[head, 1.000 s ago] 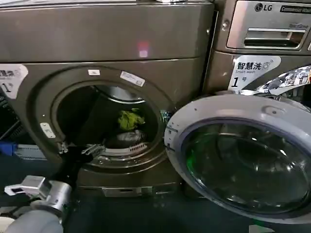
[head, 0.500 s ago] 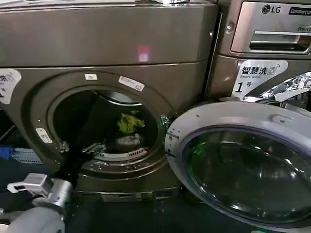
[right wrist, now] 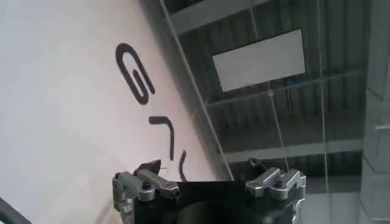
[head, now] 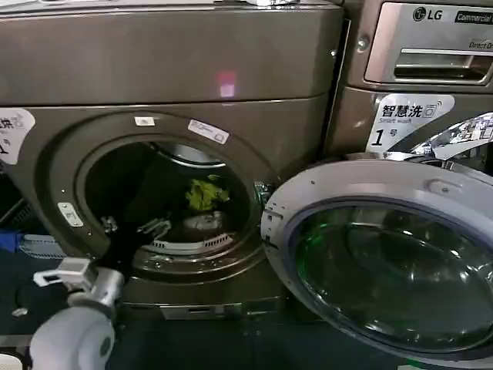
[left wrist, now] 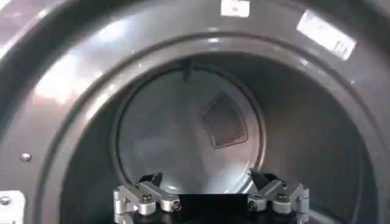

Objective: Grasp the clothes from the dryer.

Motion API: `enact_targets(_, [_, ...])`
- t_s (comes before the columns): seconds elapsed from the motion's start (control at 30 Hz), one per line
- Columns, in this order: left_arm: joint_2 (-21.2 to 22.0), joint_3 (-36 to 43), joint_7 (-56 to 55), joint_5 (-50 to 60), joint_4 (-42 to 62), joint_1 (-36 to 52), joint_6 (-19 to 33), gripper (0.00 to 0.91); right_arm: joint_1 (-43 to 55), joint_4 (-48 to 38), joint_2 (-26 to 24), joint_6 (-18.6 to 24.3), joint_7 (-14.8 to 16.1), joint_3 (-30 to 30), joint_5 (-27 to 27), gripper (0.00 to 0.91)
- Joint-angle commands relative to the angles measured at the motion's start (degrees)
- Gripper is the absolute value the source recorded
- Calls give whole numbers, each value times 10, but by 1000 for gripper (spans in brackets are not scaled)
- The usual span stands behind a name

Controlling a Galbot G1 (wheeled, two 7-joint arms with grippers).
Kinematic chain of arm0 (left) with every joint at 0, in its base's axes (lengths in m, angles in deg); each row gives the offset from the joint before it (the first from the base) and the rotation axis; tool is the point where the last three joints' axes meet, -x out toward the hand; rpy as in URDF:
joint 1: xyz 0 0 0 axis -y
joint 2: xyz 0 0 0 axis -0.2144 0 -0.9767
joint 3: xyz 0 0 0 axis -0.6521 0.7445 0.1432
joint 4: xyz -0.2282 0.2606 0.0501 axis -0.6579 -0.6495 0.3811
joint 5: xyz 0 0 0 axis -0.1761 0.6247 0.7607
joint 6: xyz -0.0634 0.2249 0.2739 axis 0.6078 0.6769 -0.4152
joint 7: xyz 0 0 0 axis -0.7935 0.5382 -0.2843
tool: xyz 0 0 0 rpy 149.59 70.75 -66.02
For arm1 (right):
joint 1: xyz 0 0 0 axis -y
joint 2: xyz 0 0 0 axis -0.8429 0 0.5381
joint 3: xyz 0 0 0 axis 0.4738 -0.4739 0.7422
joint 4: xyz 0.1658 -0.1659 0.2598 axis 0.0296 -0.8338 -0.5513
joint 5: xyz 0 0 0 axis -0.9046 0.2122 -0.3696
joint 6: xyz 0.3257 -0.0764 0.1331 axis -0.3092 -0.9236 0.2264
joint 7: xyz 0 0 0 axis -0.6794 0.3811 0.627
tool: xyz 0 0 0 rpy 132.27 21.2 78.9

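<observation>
Compared with half a second back, my left arm has pushed in toward the porthole: its wrist sits higher and closer to the opening, while the machines themselves look unchanged. The left gripper (head: 132, 226) is at the lower left lip of the opening, jaws spread wide apart with nothing between them; in the left wrist view the left gripper (left wrist: 210, 204) faces the bare drum back wall. The dryer (head: 177, 69) stands with its glass door (head: 385, 254) swung fully open to the right. Inside the drum lie the clothes (head: 204, 204), two pieces: one lime yellow-green on top, one pale grey just below it, touching, toward the back right of the drum, apart from my jaws. The right gripper (right wrist: 210, 189) points up at a ceiling and a white wall, jaws apart and empty. Two machines stand side by side.
</observation>
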Motion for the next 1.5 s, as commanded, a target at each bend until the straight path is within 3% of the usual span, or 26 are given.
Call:
enact_targets(0.03, [-3, 18, 2, -3, 153, 128, 19, 907, -5, 3, 3, 2, 0, 8, -4, 907])
enact_targets(0.3, [5, 49, 4, 6, 304, 257, 50, 907, -11, 8, 13, 5, 1, 12, -6, 907])
enact_targets(0.7, [33, 85, 18, 64, 501, 373, 108, 907, -14, 6, 17, 14, 2, 17, -11, 907])
enact_targets(1.03, [48, 91, 26, 101, 651, 476, 143, 907, -11, 6, 21, 21, 3, 11, -11, 907])
enact_targets(1.5, [81, 78, 37, 198, 905, 611, 235, 907, -12, 5, 25, 25, 5, 7, -9, 907])
